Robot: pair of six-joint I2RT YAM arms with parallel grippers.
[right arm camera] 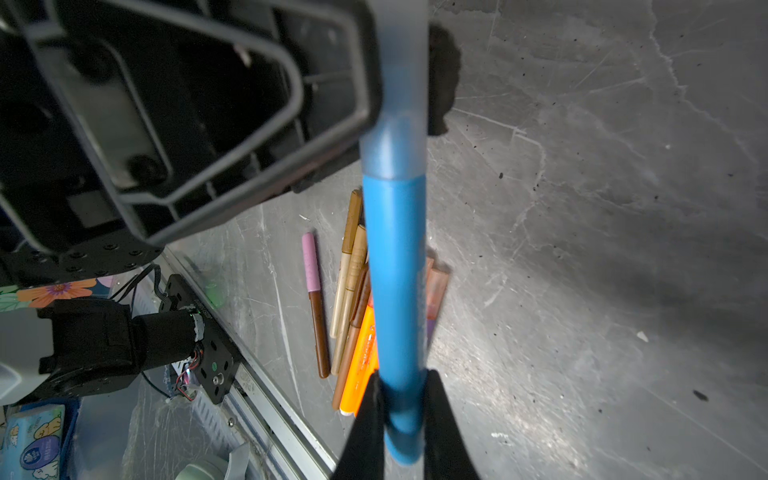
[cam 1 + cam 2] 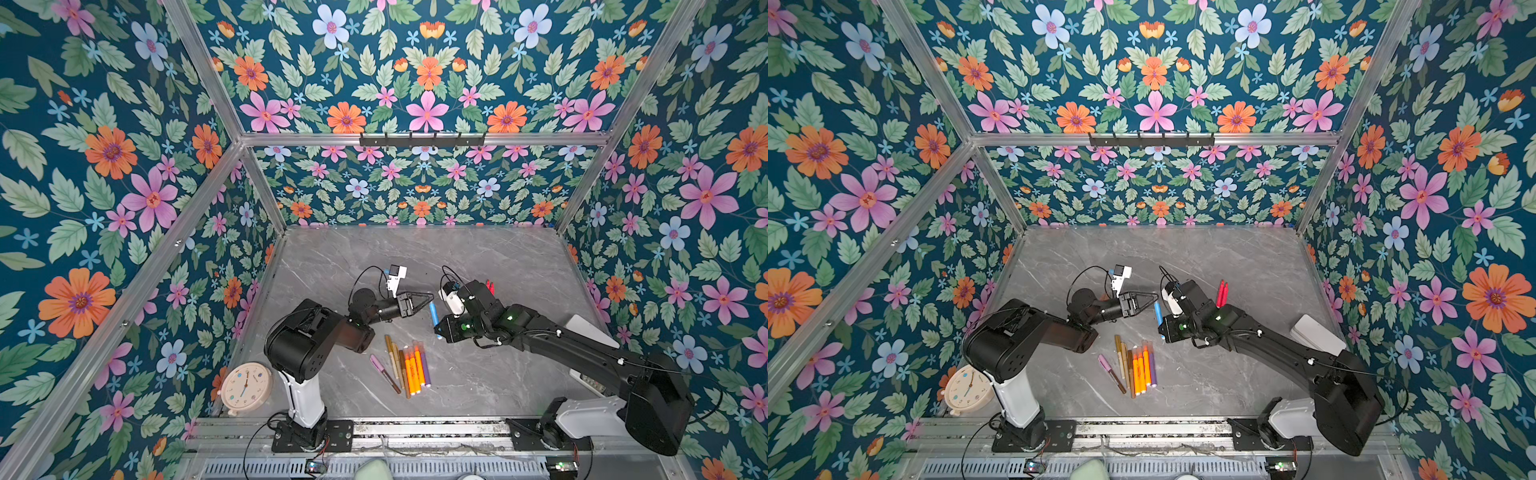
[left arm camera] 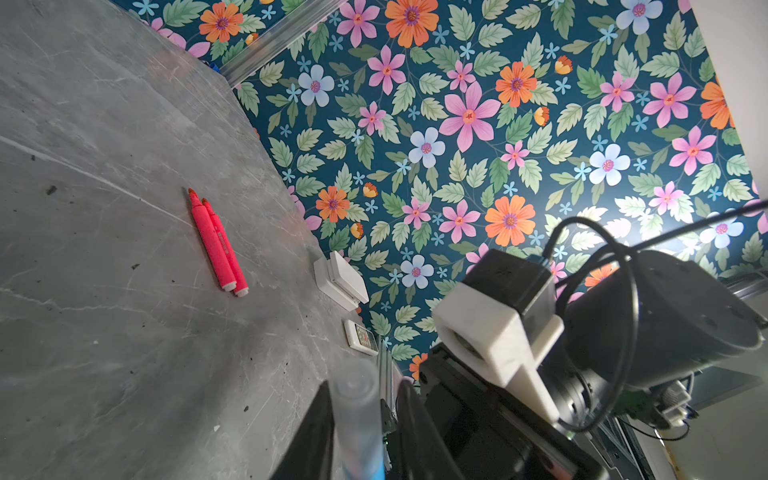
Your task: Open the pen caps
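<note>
A blue pen (image 2: 433,318) (image 2: 1158,312) hangs in the air between both arms. My right gripper (image 1: 401,399) (image 2: 437,328) is shut on the tail of its blue barrel (image 1: 397,270). Its frosted pale-blue pen cap (image 1: 395,104) (image 3: 357,411) lies between the fingers of my left gripper (image 3: 365,395) (image 2: 430,297), which are still closing on it. The cap is still on the barrel. On the table below lie several capped pens (image 2: 409,365) (image 1: 353,299) in gold, brown, orange, purple and pink.
Two red pens (image 2: 490,287) (image 3: 216,241) with bare tips lie behind my right arm. A white box (image 2: 592,330) and a remote (image 3: 360,336) sit by the right wall. A round clock (image 2: 246,384) stands at the front left.
</note>
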